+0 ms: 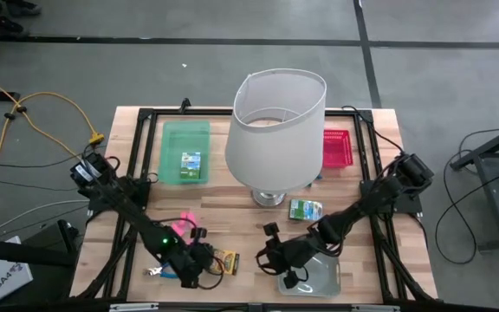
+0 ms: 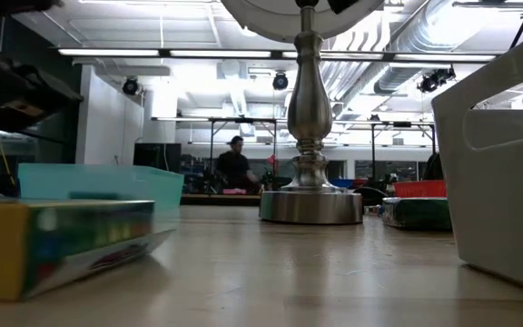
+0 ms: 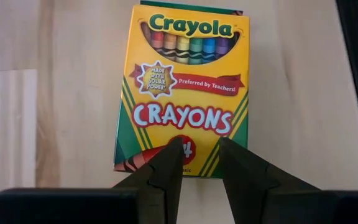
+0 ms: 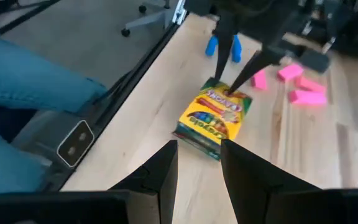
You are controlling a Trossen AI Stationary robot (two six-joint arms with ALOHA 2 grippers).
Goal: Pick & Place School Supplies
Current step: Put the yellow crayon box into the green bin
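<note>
While narrowly parted, left tool (image 3: 199, 163) hovers over crayon box (image 3: 182, 87), holding nothing.

1. We see a grey floor (image 1: 232, 61) crossed by dark lines, a yellow cable (image 1: 24, 108) lying on it.
2. We see a light wooden surface (image 1: 232, 227) in a black frame.
3. Beyond, we see ceiling light strips (image 2: 171, 52), ducts (image 2: 443, 32), and a person (image 2: 235, 168) seated far off.
</note>
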